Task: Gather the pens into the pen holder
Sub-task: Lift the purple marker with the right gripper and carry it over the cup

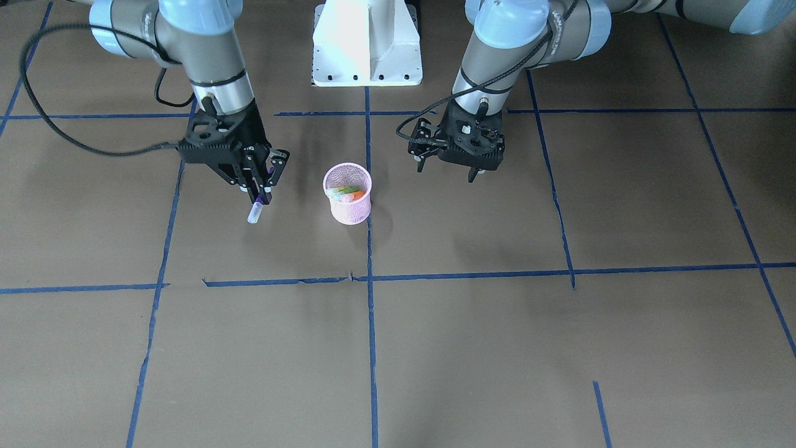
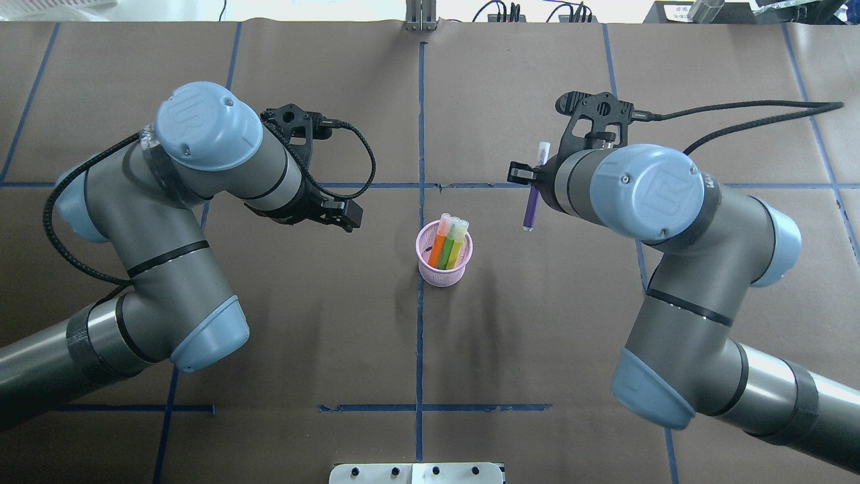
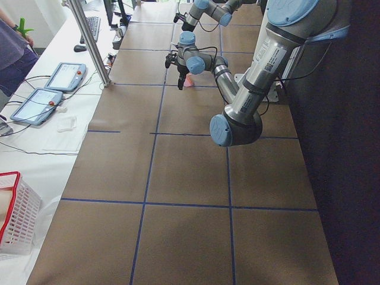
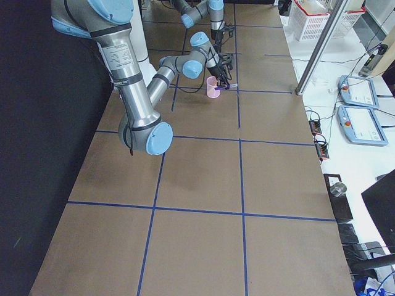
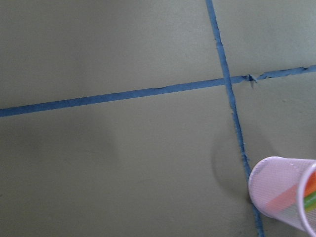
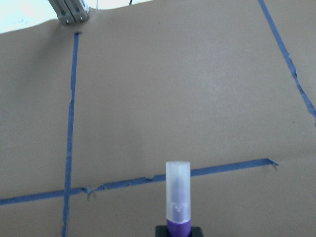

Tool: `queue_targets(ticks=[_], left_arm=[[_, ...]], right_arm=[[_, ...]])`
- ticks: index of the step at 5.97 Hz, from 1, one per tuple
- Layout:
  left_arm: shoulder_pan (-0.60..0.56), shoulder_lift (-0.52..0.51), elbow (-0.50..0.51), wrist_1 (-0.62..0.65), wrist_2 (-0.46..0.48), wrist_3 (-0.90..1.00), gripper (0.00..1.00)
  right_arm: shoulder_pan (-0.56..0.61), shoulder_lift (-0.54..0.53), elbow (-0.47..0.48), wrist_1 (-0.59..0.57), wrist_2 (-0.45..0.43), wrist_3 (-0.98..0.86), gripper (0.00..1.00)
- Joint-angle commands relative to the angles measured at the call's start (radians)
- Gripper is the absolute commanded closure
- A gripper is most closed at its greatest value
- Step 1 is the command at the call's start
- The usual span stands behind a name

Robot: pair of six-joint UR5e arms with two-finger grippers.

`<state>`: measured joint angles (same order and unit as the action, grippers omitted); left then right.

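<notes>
The pink mesh pen holder [image 1: 347,194] [image 2: 443,254] stands upright near the table's middle, by a blue tape line. An orange pen [image 2: 438,247] and a green pen [image 2: 449,249] lean inside it, caps up. My right gripper [image 1: 260,198] [image 2: 535,177] is shut on the purple pen [image 1: 255,211] [image 2: 531,205] [image 6: 177,197], which hangs tilted above the table, well off to one side of the holder. My left gripper [image 1: 448,174] hovers on the holder's other side, open and holding nothing. The left wrist view catches the holder [image 5: 284,197] at its lower right corner.
Blue tape lines [image 1: 370,311] divide the brown table into squares. The white robot base [image 1: 367,43] sits behind the holder. A side bench carries tablets [image 3: 35,104] and a white basket [image 3: 15,214]; a person's sleeve [image 3: 12,50] shows beside it.
</notes>
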<state>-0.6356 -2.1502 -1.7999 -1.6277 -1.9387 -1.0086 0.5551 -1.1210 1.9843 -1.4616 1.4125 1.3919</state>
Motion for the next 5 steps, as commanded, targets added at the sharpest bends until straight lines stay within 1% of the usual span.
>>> queue_targets(ticks=[1,2,3,5], left_arm=[[0.001,0.004,0.028,-0.006,0.0,0.001,0.0],[0.001,0.001,0.03,-0.008,0.0,0.001,0.0],[0.002,0.004,0.034,-0.008,0.0,0.001,0.0],[0.002,0.001,0.037,-0.009,0.0,0.002,0.0]], right_arm=[[-0.084,0.02,0.015,-0.025,-0.217,0.14,1.0],[-0.134,0.07,0.005,-0.093,-0.313,0.197,1.0],[-0.161,0.122,-0.013,-0.168,-0.354,0.325,1.0],[-0.23,0.144,-0.065,-0.178,-0.452,0.473,1.0]])
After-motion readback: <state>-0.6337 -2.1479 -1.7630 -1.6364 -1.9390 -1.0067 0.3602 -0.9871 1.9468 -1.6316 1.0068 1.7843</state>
